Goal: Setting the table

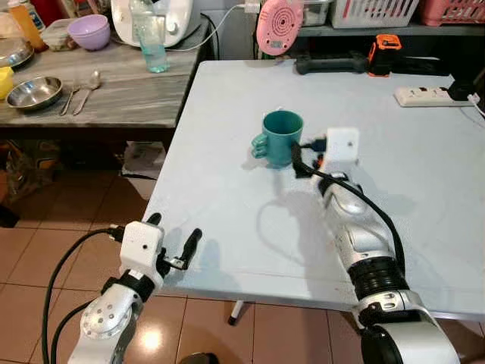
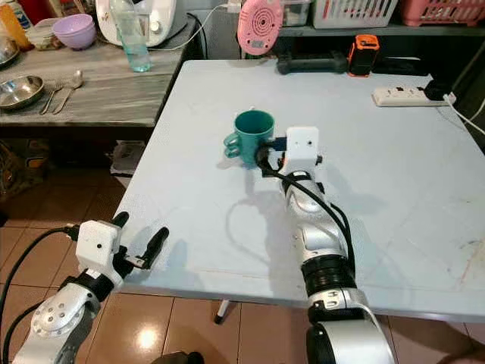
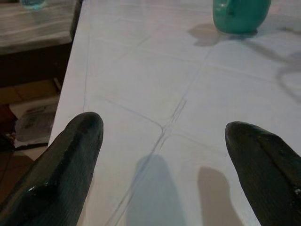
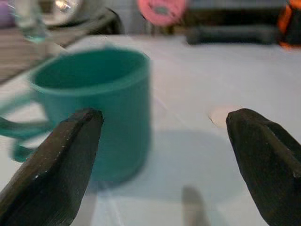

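Right gripper (image 4: 162, 165) jaws apart beside teal mug (image 4: 96, 108)

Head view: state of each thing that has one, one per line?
Teal mug: upright on the white table, ungripped.
Right pincer: open, beside the mug.
Left pincer: open, at the table's near edge, holding nothing.
Steel bowl: upright on the side counter.
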### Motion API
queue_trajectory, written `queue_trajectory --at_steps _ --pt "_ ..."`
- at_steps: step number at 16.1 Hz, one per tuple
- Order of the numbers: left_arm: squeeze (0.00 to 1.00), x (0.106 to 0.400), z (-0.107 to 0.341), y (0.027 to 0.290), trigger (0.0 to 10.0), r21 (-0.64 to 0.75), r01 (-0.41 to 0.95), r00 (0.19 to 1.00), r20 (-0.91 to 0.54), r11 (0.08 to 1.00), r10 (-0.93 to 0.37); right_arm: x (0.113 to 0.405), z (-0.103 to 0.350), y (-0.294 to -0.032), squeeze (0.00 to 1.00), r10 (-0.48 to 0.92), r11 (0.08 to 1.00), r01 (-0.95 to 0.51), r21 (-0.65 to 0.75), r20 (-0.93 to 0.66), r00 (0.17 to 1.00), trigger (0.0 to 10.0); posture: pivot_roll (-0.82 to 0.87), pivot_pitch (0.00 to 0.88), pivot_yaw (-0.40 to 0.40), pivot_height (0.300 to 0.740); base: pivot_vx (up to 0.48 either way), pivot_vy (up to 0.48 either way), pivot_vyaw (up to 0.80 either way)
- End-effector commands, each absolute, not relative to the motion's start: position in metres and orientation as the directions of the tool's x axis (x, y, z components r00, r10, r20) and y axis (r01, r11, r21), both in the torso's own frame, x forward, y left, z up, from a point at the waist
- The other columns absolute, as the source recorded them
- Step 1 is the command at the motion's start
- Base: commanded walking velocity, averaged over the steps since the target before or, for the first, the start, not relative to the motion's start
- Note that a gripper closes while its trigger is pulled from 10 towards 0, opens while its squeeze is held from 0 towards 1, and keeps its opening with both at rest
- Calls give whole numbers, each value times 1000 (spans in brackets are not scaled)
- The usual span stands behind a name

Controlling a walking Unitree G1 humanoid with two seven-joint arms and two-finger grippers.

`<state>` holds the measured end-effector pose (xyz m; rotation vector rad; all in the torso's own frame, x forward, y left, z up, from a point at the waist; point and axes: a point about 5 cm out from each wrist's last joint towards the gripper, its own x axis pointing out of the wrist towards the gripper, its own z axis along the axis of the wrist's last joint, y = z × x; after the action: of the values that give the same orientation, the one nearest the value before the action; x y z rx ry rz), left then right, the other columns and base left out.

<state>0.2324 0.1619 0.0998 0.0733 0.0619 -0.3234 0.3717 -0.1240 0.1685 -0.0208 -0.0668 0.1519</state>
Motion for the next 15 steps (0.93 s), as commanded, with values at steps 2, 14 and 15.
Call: queue_trajectory --at_steps 2,14,15 --pt "0 236 96 161 10000 64 299 953 -77 952 -294 374 194 -108 0 267 963 -259 -72 137 954 10000 102 73 48 740 0 0 0" --pt "0 248 90 171 10000 47 192 979 -79 980 -188 346 166 -72 0 393 919 -395 -5 96 914 10000 114 13 0 740 0 0 -96" --pt "0 249 89 170 10000 47 189 980 -77 981 -185 342 162 -76 0 391 920 -392 -6 88 916 10000 112 8 -5 740 0 0 -719"
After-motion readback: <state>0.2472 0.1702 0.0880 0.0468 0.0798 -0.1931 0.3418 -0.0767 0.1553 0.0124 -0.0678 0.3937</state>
